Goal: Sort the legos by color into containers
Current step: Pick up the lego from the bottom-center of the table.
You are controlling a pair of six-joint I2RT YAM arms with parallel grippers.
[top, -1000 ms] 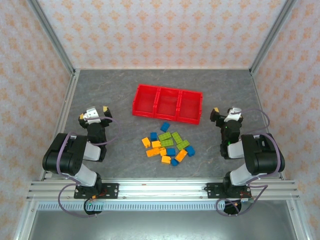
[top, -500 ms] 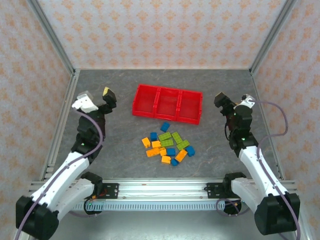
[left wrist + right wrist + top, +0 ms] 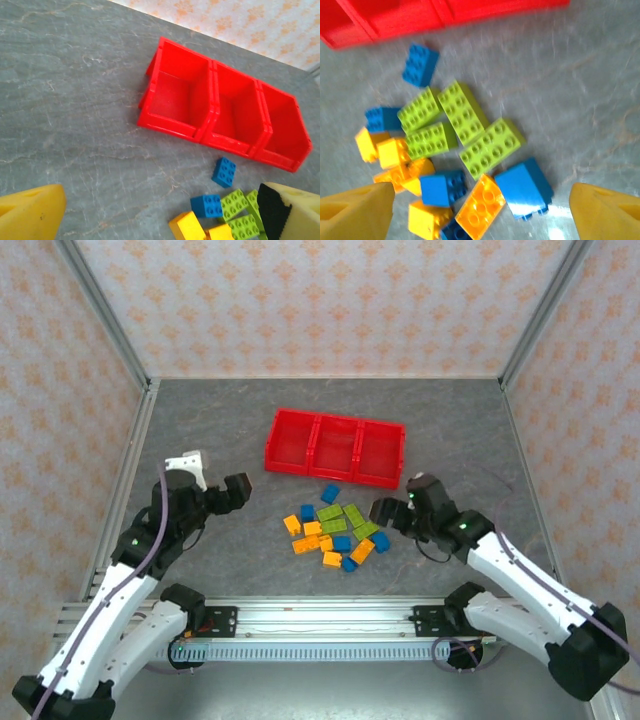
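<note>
The legos lie in a loose pile [image 3: 335, 530] on the grey table, just in front of the red containers [image 3: 312, 448], whose three bins hold nothing. One blue brick [image 3: 329, 494] sits apart, nearest the bins. My left gripper [image 3: 225, 495] hovers left of the pile, open and empty; its wrist view shows the containers [image 3: 205, 125], that blue brick [image 3: 224, 171] and the pile's left edge. My right gripper [image 3: 390, 512] hangs over the pile's right edge, open, with an orange brick [image 3: 481, 205], a blue brick [image 3: 524, 187] and green bricks [image 3: 462, 112] below it.
Patterned walls on metal posts enclose the table on three sides. The arm bases sit on a rail [image 3: 320, 620] at the near edge. Bare table lies left of the left gripper and right of the right arm [image 3: 520, 570].
Both arms have unfolded from near their bases, reached forward, then swung inward toward the pile. Both grippers stay open. The bricks and bins have not moved.
</note>
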